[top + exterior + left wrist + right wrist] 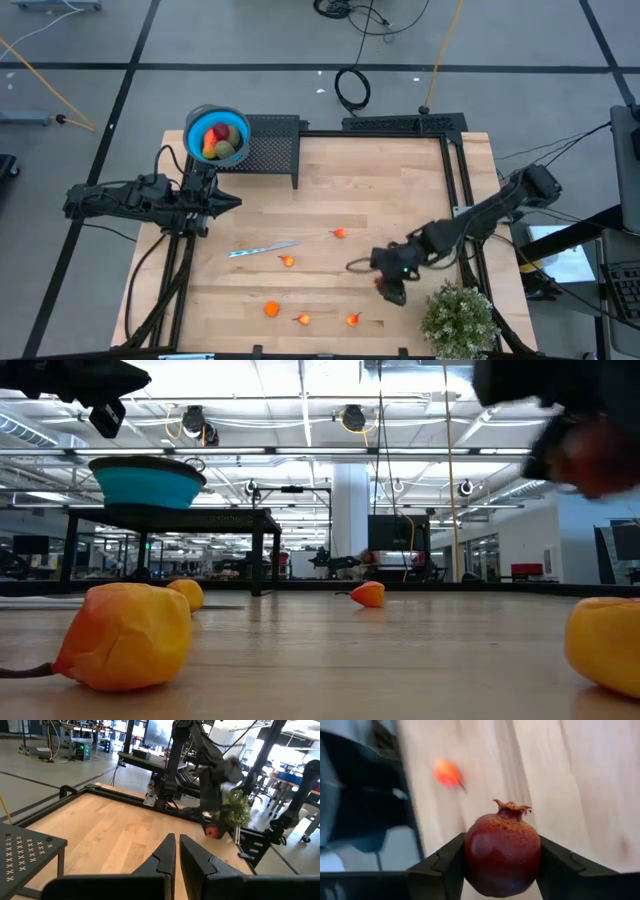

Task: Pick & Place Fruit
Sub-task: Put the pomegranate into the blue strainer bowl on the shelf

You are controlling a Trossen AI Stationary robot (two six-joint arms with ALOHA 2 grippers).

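Observation:
A dark red round fruit (502, 852) with a small crown sits between the fingers of my right gripper (392, 288), above the table's near right part; it also shows in the left wrist view (212, 831). Several small orange fruits (288, 261) lie scattered on the wooden table (380, 190). A blue bowl (215, 135) holding fruit stands on a black perforated stand (270, 145) at the far left. My left gripper (177, 851) waits shut at the table's left edge, pointing level across the table. My right gripper pinches the dark red fruit by its two opposite sides (472, 855) between its two fingers. The fingers slant down toward the table. The fruit's crown (512, 807) points away from the gripper, and the fruit is lifted clear of the table (600, 455).
A slim silver knife (262, 249) lies left of the table's middle. A small green plant (458, 320) stands at the near right corner, close to my right gripper. Black rails (455, 170) run along the table's far and right edges.

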